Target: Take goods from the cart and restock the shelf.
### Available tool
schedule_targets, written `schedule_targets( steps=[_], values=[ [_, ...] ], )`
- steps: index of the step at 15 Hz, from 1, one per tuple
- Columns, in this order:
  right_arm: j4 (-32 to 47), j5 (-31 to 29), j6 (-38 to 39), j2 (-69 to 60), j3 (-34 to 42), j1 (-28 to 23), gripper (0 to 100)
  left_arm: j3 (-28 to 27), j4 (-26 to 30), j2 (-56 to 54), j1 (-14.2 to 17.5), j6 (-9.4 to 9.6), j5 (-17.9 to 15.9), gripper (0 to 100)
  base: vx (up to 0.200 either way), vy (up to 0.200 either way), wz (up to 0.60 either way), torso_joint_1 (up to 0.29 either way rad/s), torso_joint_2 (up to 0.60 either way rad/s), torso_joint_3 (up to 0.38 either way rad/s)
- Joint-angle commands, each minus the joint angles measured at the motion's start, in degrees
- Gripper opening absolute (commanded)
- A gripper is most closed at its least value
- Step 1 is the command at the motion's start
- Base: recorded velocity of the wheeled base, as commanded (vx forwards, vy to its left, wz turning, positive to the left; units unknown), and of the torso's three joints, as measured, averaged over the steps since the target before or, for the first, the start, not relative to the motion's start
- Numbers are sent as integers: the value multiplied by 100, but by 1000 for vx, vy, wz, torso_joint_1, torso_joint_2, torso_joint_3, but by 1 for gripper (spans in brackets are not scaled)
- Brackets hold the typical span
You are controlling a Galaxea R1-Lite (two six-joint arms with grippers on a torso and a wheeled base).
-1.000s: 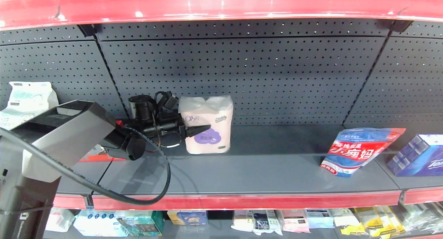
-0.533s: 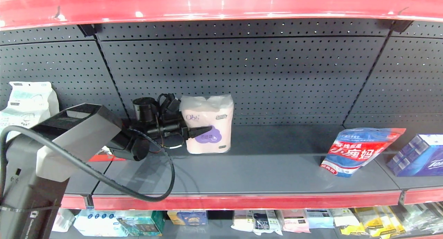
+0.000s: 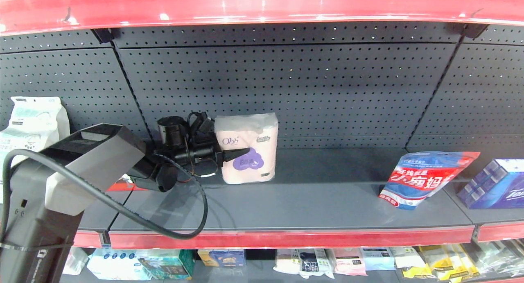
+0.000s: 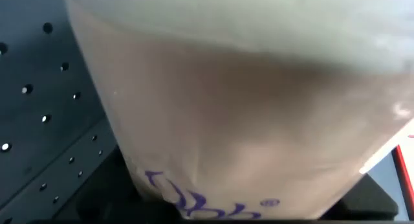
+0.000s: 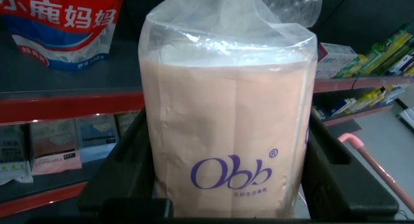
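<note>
The left claw (image 3: 239, 152) has just closed on the toilet-roll pack (image 3: 254, 131) standing upright on the shelf. The claw is clamping the pack across its lower half, with the near finger lying on the printed face. The pack's base is resting on the shelf deck (image 3: 327, 201) just below the fingertips. The right claw (image 5: 228, 185) is gripping a second toilet-roll pack (image 5: 226, 107) between its jaws. Judged handling: light, soft and compressible, with slippery film. Grip across the roll bodies at mid-height, avoiding the loose film top, which is likely to slip or tear.
</note>
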Motion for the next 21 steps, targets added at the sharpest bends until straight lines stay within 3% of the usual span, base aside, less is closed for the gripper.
schedule_targets(
  steps=[1, 4, 7, 9, 10, 16, 21],
  values=[
    [-1, 1, -4, -5, 0, -1, 0, 180, -158, -135, 53, -7, -79, 0, 0, 0, 0, 0, 0, 0],
    [-1, 1, -4, 3, 35, -1, 0, 664, -387, -434, 185, -51, -246, 0, 0, 0, 0, 0, 0, 0],
    [-1, 9, -4, 3, 53, -1, 0, 1130, -1221, -601, 299, -552, -474, 0, 0, 0, 0, 0, 0, 0],
    [-1, 18, -12, 3, 26, -1, 0, 1525, -2267, -627, 291, -1105, -536, 0, 0, 0, 0, 0, 0, 0],
    [-1, 27, -12, 12, 17, -1, 0, 1692, -2505, -645, 282, -1220, -536, 0, 0, 0, 0, 0, 0, 0],
    [-1, 44, -12, 3, 17, -1, 0, 2474, -2804, -715, 264, -1264, -738, 0, 0, 0, 0, 0, 0, 0],
    [-9, 18, -4, -5, -18, -1, 0, 2536, -2804, -689, 150, -1290, -747, 0, 0, 0, 0, 0, 0, 0]
  ],
)
